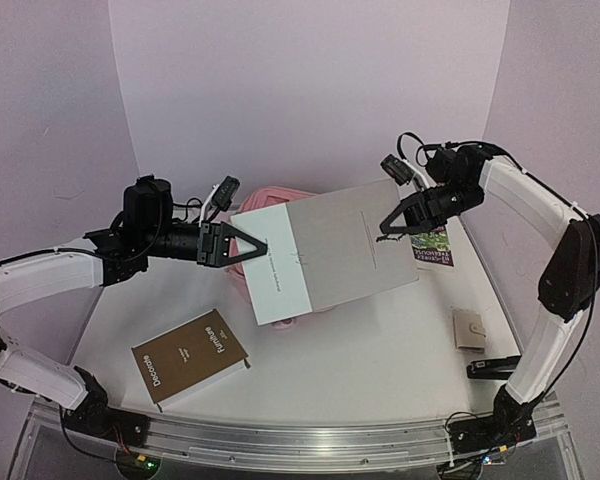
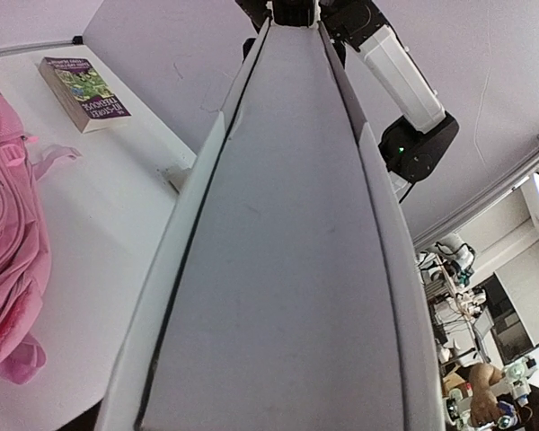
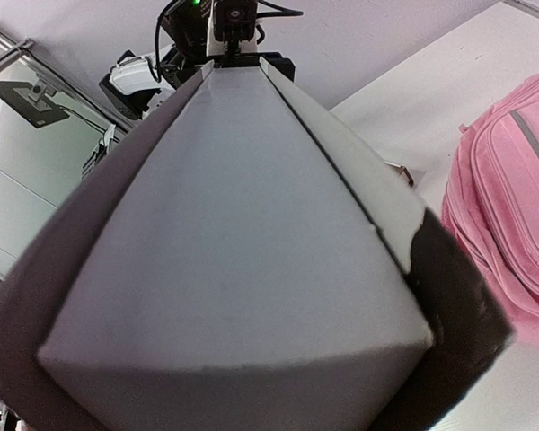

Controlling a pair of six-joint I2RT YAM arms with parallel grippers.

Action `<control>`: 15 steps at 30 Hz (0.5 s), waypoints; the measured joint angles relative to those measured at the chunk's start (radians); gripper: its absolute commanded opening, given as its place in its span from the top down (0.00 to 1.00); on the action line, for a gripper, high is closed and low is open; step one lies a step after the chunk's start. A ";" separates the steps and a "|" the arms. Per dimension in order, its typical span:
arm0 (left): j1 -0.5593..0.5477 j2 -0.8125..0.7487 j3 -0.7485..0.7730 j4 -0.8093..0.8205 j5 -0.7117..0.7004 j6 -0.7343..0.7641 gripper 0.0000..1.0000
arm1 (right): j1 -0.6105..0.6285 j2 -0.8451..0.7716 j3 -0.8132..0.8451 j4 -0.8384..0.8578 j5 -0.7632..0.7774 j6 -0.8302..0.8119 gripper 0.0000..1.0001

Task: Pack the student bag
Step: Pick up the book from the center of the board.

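**Big flat book held over the pink bag, both arms at its ends**

We see the student bag [image 1: 277,191] lying on the tabletop [image 1: 360,350], back-centre, and mostly hidden in the top view. Only a pink strip shows past the far edge of the flat grey-and-white book [image 1: 330,250], plus a bit at that book's near-left edge. The left wrist view has the bag at its left side [image 2: 4,260]. The right wrist view has it at its right side, with zipped pockets showing [image 3: 512,206].

The book sits tilted over the bag. We cannot tell whether it touches the bag.

The right end effector [image 1: 392,222] is at the book's right edge and pinches it. The book fills the right wrist view [image 3: 234,242].

The left end effector [image 1: 255,245] is at the book's white left edge, with its fingers overlapping the cover. We cannot tell if it is clamped or only around the edge. The book fills the left wrist view too [image 2: 287,251].

A colourful paperback [image 1: 432,247] lies on the tabletop just right of the big book, below the right end effector, and also shows in the left wrist view [image 2: 83,92]. A brown hardcover [image 1: 191,358] lies near-left, well apart from the bag. A small beige wallet [image 1: 469,328] lies near-right.
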 measured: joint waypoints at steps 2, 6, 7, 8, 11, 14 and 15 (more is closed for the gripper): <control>0.000 0.017 -0.014 0.054 0.014 -0.030 0.44 | 0.000 0.000 0.000 0.000 0.000 0.001 0.85; 0.000 0.046 -0.046 0.165 0.042 -0.094 0.43 | -0.001 0.000 0.001 0.000 0.004 0.008 0.85; 0.000 0.050 -0.050 0.183 0.047 -0.103 0.42 | -0.001 0.000 0.003 0.000 0.004 0.009 0.84; 0.000 0.054 -0.053 0.200 0.051 -0.112 0.42 | -0.002 0.000 0.006 0.000 0.004 0.010 0.84; -0.001 0.064 -0.060 0.250 0.061 -0.140 0.41 | -0.002 0.007 0.021 0.000 0.002 0.012 0.84; -0.003 0.072 -0.063 0.282 0.066 -0.158 0.45 | -0.002 0.023 0.033 0.001 0.000 0.017 0.84; -0.005 0.074 -0.063 0.291 0.066 -0.163 0.49 | -0.002 0.029 0.035 0.001 0.000 0.018 0.84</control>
